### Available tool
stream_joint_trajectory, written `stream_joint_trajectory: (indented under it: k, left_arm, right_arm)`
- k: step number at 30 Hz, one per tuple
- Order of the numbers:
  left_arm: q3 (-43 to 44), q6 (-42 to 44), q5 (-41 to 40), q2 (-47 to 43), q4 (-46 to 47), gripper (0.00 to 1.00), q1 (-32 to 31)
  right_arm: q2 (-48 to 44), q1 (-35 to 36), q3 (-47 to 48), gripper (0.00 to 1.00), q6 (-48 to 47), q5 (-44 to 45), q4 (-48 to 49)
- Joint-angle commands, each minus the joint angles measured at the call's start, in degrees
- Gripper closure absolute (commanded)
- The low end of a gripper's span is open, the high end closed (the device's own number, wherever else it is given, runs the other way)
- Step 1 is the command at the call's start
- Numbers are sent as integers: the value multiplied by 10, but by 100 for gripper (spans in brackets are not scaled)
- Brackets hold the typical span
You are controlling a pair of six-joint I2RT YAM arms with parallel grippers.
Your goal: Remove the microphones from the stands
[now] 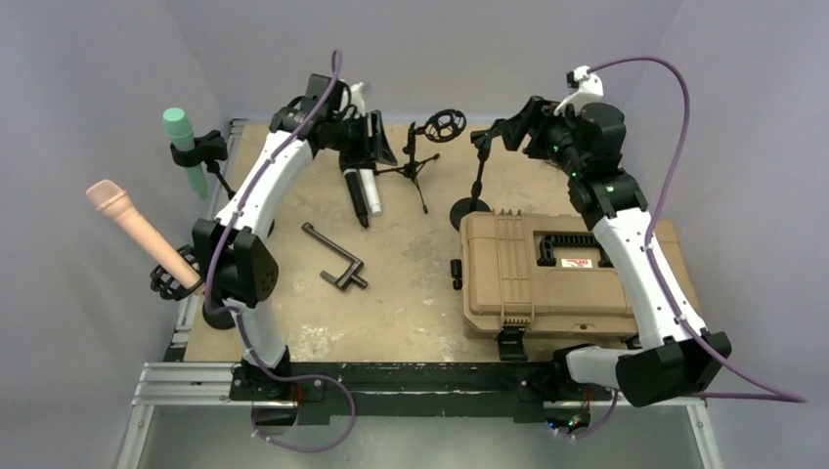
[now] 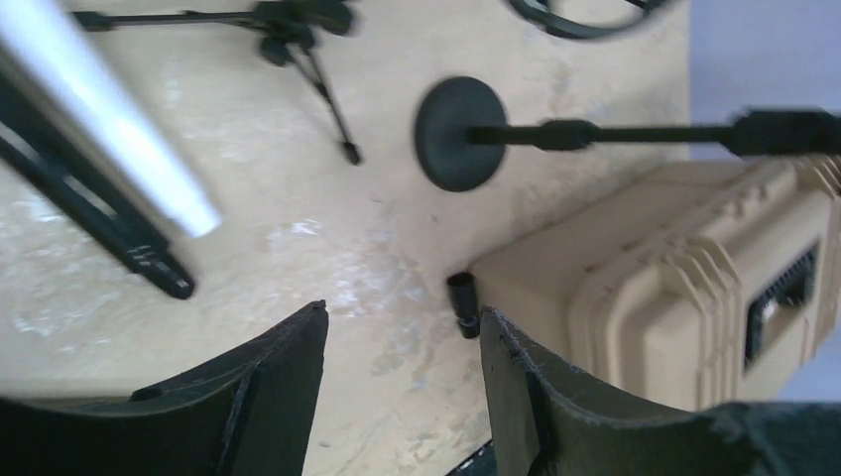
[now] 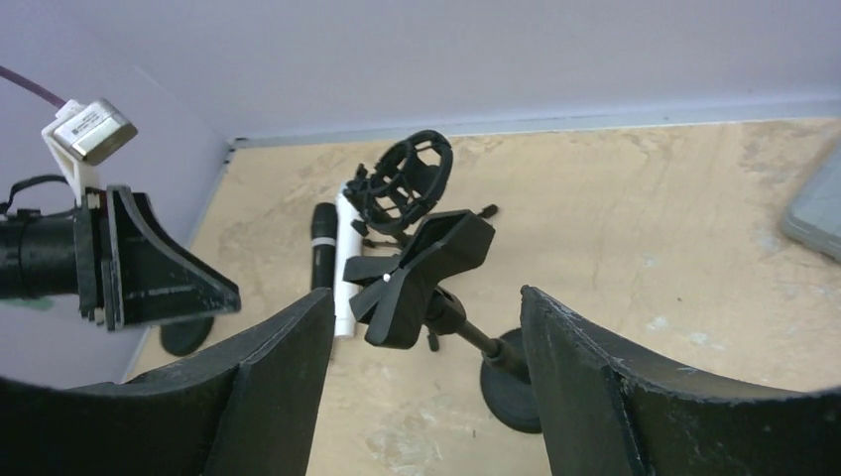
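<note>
A green microphone [image 1: 182,142] stands in a clip stand at the far left. A pink microphone [image 1: 135,230] leans in a stand at the table's left edge. A black microphone [image 1: 354,195] and a white microphone [image 1: 371,191] lie side by side on the table. My left gripper [image 1: 370,147] hovers over their far ends, open and empty [image 2: 402,317]. My right gripper [image 1: 499,132] is open and empty [image 3: 426,297], its jaws on either side of the empty clip [image 3: 428,270] of a round-base stand [image 1: 469,211], without touching it.
A tripod stand with an empty shock mount [image 1: 445,124] stands at the back centre. A tan hard case [image 1: 547,274] fills the front right of the table. A small black cylinder [image 1: 456,272] lies beside the case, and a black bent bracket [image 1: 332,259] lies mid-table.
</note>
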Motion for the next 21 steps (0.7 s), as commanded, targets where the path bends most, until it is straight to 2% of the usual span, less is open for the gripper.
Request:
stream_joint_trajectory:
  k: [1,7,13,17,21]
  left_arm:
    - [-9,13,31,-57,20,43,-48]
    - [-26,21,36,-103,38,39,-78]
    - [-26,26,37,-112,39,39,-87]
    - [-27,23,44,-112,41,39,-87]
    - [-27,21,51,-111,42,39,-87]
  right_arm:
    - [3,-32,-2,32,57,-160,68]
    - [30,-68,-27,43,98,-236,118]
    - [66,-75,-16,46,99,-227,105]
    - [81,-76,-15,55,107,-222,107]
    - [96,-76,-15,55,106,-222,107]
